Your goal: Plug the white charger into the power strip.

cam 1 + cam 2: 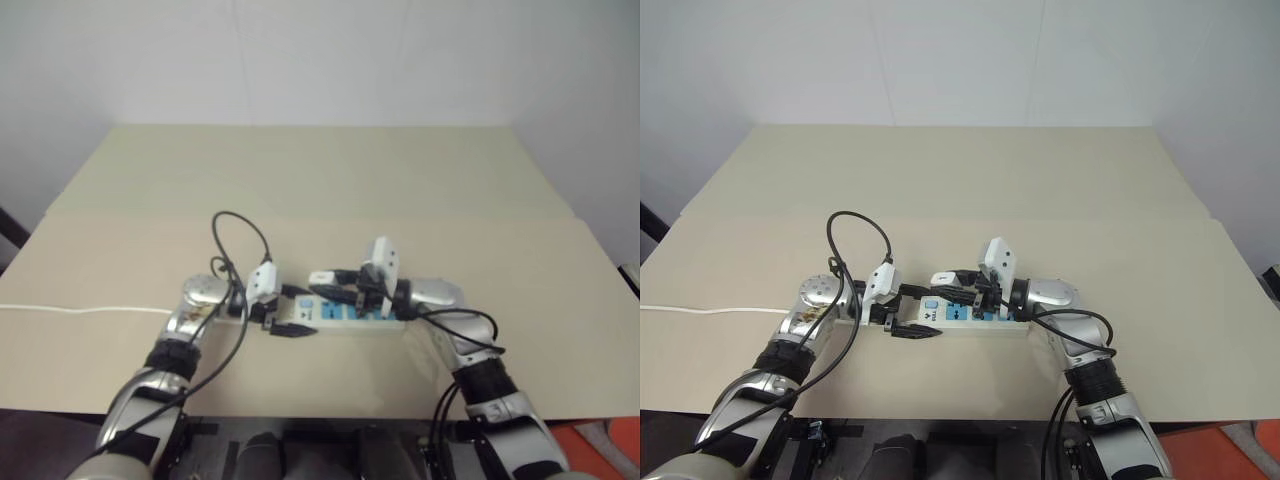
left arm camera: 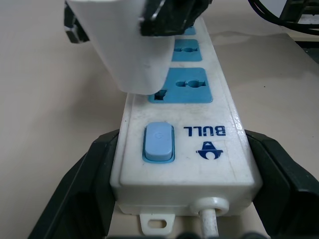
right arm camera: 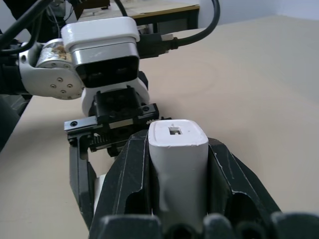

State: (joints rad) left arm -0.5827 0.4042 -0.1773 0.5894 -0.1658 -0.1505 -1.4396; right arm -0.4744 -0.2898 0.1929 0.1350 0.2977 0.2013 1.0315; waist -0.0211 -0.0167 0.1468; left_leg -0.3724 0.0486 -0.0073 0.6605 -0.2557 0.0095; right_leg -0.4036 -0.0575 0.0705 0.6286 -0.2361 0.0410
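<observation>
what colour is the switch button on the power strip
Light blue: the rounded rectangular switch button sits on the long white plastic power strip, clearest in the left wrist view.

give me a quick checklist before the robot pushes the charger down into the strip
1. Right gripper clamped on the small white cube-like charger: ok.
2. Left gripper clamped across the switch end of the long flat white power strip with blue sockets: ok.
3. Charger over the blue socket nearest the light blue switch: ok, it stands at that socket's edge.
4. Prongs lined up with the holes: cannot tell, the charger body hides them.
5. Charger fully seated: cannot tell.
6. Thin white cord clear of the sockets: ok.
</observation>
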